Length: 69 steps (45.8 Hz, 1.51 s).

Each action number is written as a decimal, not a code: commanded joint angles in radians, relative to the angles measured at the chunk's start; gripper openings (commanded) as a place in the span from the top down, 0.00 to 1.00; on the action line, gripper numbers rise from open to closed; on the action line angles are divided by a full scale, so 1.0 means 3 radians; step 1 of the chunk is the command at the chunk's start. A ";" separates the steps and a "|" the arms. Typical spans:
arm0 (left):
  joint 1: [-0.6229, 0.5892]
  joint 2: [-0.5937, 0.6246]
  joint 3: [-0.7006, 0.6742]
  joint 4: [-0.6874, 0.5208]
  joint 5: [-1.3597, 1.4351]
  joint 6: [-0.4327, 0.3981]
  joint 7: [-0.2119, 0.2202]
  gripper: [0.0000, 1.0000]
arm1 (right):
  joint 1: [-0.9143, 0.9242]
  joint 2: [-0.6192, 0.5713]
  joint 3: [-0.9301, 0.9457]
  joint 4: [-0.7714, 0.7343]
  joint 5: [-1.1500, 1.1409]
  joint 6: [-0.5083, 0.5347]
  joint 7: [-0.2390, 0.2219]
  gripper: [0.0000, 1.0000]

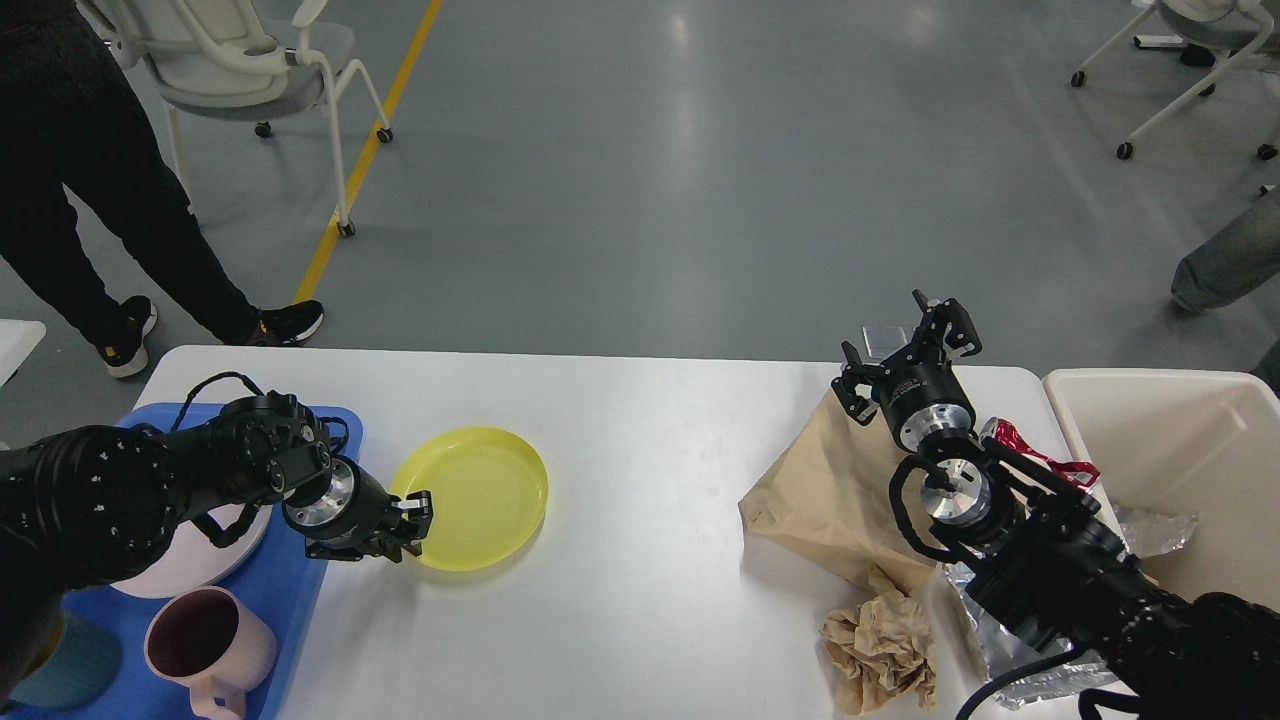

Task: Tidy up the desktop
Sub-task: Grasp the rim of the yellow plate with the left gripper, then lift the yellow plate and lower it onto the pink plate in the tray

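Note:
The white desktop (pixel 640 610) fills the lower view. A yellow plate (pixel 480 495) lies on it left of centre. My left gripper (pixel 412 526) is low at the plate's left rim, fingers nearly closed, holding the plate. A flat brown paper bag (pixel 810 490), a crumpled brown paper ball (pixel 880 650), crumpled silver foil (pixel 1000 650) and a red wrapper (pixel 1045 460) lie at the right. My right gripper (pixel 905 350) is open and empty above the bag's far edge.
A blue tray (pixel 295 590) at the left holds a pink mug (pixel 205 645), a white dish (pixel 190 570) and a teal cup (pixel 60 670). A cream bin (pixel 1180 450) stands at the right edge. A person (pixel 90 170) and chairs stand beyond the table.

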 commanded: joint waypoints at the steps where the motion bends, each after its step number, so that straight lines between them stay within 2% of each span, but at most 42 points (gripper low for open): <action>1: 0.0001 0.0009 0.0013 -0.0015 0.0000 -0.0031 0.0010 0.89 | 0.0000 0.0000 0.0000 0.0000 -0.0001 0.0000 0.0000 0.00; 6: -0.0004 0.0029 0.0013 -0.0015 0.0000 -0.0189 0.0117 1.00 | 0.0000 0.0000 0.0000 0.0000 -0.0001 0.0000 0.0000 0.00; 11: -0.0019 0.0045 0.0007 -0.0015 0.0000 -0.0236 0.0225 1.00 | 0.0000 0.0000 0.0000 0.0000 -0.0001 0.0000 0.0000 0.00; 22: -0.0126 0.0096 0.0013 -0.0021 0.0000 -0.0338 0.0230 1.00 | 0.0000 0.0000 0.0000 0.0000 -0.0001 0.0000 0.0000 0.00; 35: -0.0786 0.0581 0.0002 -0.0026 0.0000 -0.1124 0.0225 1.00 | 0.0000 0.0000 0.0000 0.0000 0.0004 0.0000 0.0000 0.00; 54: -0.1742 0.0955 0.0033 -0.0041 0.0000 -0.1124 0.0220 1.00 | 0.0000 0.0000 0.0000 0.0000 -0.0001 0.0000 0.0000 0.00; 64: -0.1738 0.1082 0.0197 -0.0041 -0.0010 -0.1124 0.0189 1.00 | 0.0000 0.0000 0.0000 0.0000 -0.0001 0.0000 0.0000 0.00; 69: -0.1442 0.1379 0.0233 0.0020 -0.0036 -0.1124 0.0133 1.00 | 0.0000 0.0000 0.0000 0.0000 -0.0001 0.0000 0.0000 0.00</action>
